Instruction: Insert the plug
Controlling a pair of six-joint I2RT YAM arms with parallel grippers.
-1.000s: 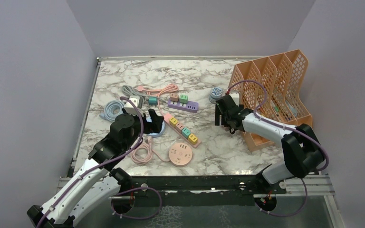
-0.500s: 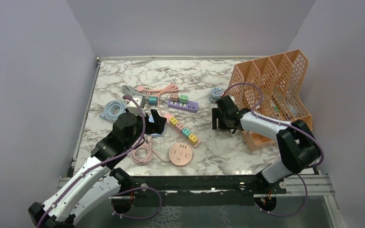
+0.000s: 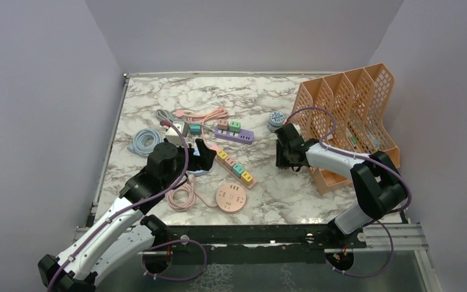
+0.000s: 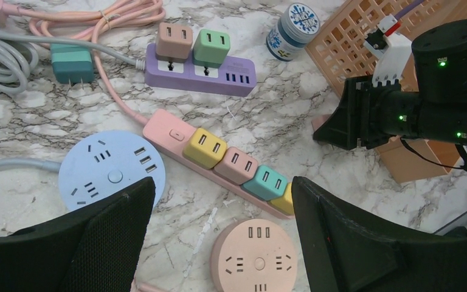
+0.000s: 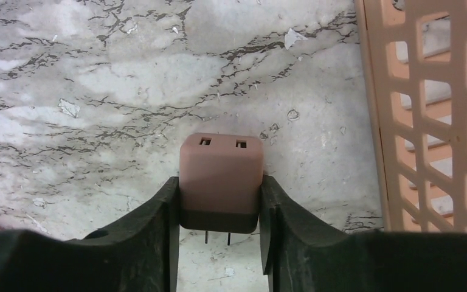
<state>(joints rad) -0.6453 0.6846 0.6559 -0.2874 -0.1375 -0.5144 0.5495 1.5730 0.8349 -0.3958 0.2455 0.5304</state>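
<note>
Right claw: the right gripper (image 5: 221,190) is clamped on the brown cube plug (image 5: 221,179), one black finger pressed to each flat side.
Plug: a matte plastic block with rounded corners. Two small rectangular slots show on its far face, and two thin metal prongs stick out of the near end between the fingers.
Plug position: over the marble table (image 5: 127,79), near the orange file organiser (image 5: 438,121). Whether it rests on the surface cannot be told.
Left claw: the left gripper (image 4: 222,188) is spread wide and holds nothing. It hangs above the pink power strip (image 4: 170,131).
Pink strip: a long bar carrying yellow, pink and teal cube sockets.
Purple power strip (image 4: 200,76): a smooth bar with a brown cube and a green cube plugged on top.
Round hubs: a blue socket disc (image 4: 112,173) and a pink socket disc (image 4: 254,258), both flat.
Organiser: rigid plastic lattice with square holes.
Writing: the small jar (image 4: 292,30) has a blue and white printed lid, too small to read.
</note>
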